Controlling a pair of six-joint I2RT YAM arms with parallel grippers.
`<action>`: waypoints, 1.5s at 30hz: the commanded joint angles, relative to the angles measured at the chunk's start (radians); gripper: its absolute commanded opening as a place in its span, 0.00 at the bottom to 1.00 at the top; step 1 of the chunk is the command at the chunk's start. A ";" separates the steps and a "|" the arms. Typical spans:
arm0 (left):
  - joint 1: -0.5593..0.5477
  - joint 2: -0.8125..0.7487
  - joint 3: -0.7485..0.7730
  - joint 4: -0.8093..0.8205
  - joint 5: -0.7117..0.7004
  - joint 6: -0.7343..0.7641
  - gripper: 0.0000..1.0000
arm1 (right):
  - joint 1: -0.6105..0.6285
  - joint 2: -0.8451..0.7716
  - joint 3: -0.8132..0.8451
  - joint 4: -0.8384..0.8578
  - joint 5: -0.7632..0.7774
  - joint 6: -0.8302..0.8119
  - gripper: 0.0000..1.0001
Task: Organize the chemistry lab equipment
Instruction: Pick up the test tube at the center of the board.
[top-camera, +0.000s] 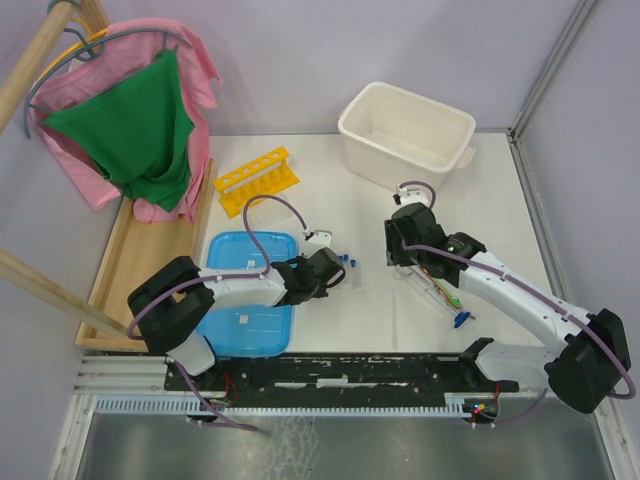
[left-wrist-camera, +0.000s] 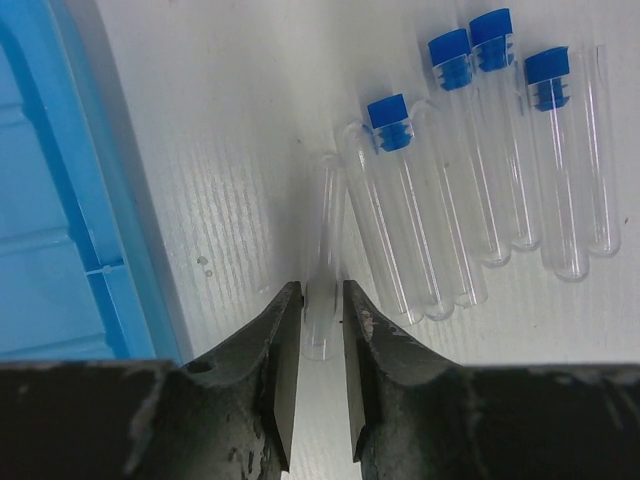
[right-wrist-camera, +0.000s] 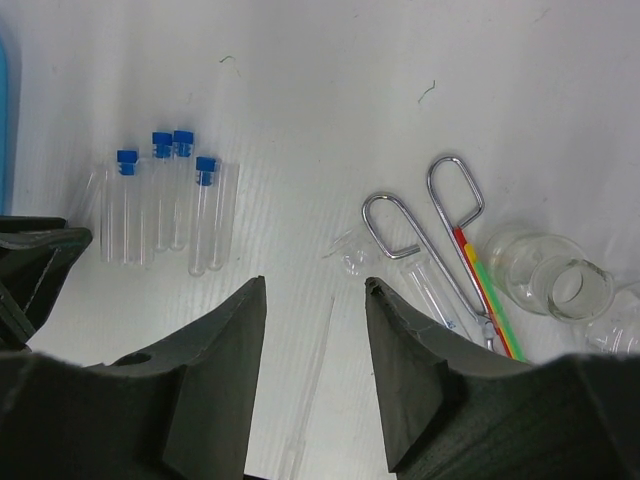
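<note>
The left fingers (left-wrist-camera: 322, 300) stand narrowly apart on either side of a bare tube (left-wrist-camera: 325, 240) that lies on the bench (left-wrist-camera: 230, 150), its round end between their tips. I cannot tell whether they pinch it. Just right of it, in the upper right of the left wrist view, capped tubes (left-wrist-camera: 470, 170) lie side by side, their blue caps toward the top of the frame. The blue tray runs down the left edge.

The right fingers (right-wrist-camera: 315, 283) are about half open and hold nothing. A clear rod (right-wrist-camera: 316, 370) lies on the bench under the gap between them. In the right half of that view lie the tongs (right-wrist-camera: 452, 250), with coloured rods (right-wrist-camera: 490, 290) touching them. A flask (right-wrist-camera: 550, 280) sits just beside them near the right edge.

In the top view the rack (top-camera: 257, 180) stands at the upper left of the bench, well apart from the tubes. The tub (top-camera: 405, 135) is at the upper right.
</note>
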 joint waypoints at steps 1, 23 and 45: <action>-0.003 0.035 -0.001 -0.027 0.005 -0.031 0.32 | 0.005 0.009 0.005 0.039 -0.008 -0.010 0.54; -0.008 -0.031 -0.043 -0.015 0.022 -0.010 0.03 | 0.006 0.023 0.017 0.054 -0.068 -0.003 0.61; -0.258 -0.749 -0.397 0.343 -0.098 0.376 0.03 | 0.013 0.096 0.115 0.224 -0.840 -0.005 0.54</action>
